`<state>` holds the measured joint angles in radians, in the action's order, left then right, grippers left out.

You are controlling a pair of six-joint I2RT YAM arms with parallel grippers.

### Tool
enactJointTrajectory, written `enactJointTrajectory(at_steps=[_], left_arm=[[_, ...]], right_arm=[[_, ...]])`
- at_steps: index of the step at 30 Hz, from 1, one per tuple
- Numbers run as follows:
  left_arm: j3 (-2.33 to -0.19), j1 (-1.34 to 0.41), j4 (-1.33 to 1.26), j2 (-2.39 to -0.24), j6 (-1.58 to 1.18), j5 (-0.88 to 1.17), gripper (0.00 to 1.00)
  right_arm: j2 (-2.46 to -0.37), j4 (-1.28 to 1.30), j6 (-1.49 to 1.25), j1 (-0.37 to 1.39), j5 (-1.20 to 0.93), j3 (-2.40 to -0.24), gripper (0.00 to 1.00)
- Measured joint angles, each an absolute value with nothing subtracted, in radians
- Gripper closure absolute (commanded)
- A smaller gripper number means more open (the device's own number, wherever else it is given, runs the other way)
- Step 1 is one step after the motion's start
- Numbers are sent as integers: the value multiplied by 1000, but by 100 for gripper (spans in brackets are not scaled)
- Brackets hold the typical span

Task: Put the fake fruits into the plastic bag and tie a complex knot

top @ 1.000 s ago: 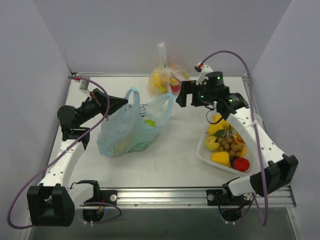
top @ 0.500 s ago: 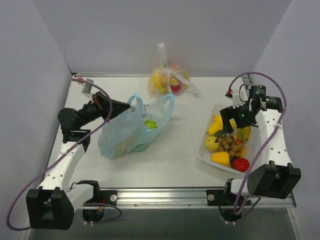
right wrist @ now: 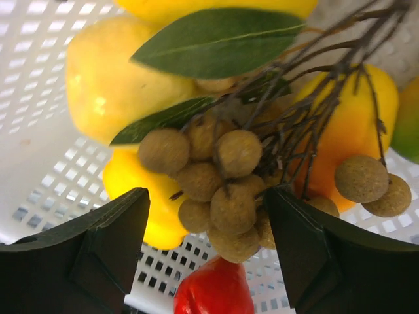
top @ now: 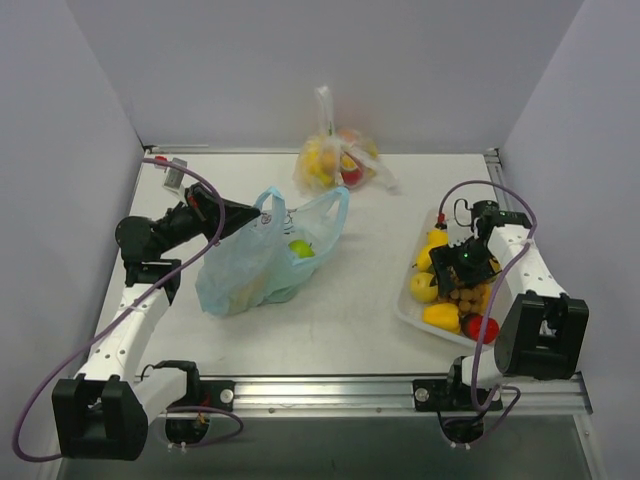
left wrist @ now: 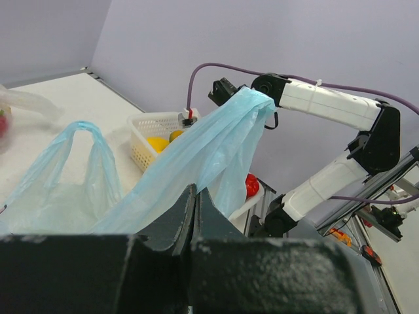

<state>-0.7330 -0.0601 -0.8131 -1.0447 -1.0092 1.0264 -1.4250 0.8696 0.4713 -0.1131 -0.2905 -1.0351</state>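
Arms counted: two. Left gripper (top: 250,212) is pressed together on one handle of the plastic bag (top: 255,268), at the left of the table (top: 350,330). In the left wrist view its fingers (left wrist: 180,219) meet on the light-blue film, which is drawn taut up from them. Handles: two — one pinched, the other handle (left wrist: 80,124) standing free. The bag lies slumped, with one green apple (top: 300,248) showing at its opening. Anything else inside cannot be counted through the film.

Right gripper (top: 462,270) is down in the white basket (top: 408,308) at the right of the table, jaws spread, one finger (right wrist: 108,245) on either side of the single grape cluster (right wrist: 226,176). Neither finger is seen pressing the berries. The brown berries are bunched too closely for a firm count. Two green leaves (right wrist: 216,39) sit on the stems.

Basket contents from above: four yellow fruits (top: 441,317) beside the gripper and one red fruit (top: 483,328) at the near corner, with the cluster among them. The right wrist view adds one orange-yellow fruit (right wrist: 350,124) just right of the stems.

Bags: two in all — a clear bag (top: 335,160) holding yellow, orange and red fruit stands at the far centre, apart from the blue one.
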Motion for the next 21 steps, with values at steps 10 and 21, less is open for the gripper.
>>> enactJointTrajectory(at_steps=[10, 21], left_arm=[[-733, -60, -813, -1045, -1007, 1030, 100], [-733, -60, -813, -1045, -1003, 1039, 100]], right_arm=[[-1454, 819, 437, -124, -251, -1061, 100], [-1268, 904, 419, -144, -349, -1405, 100]])
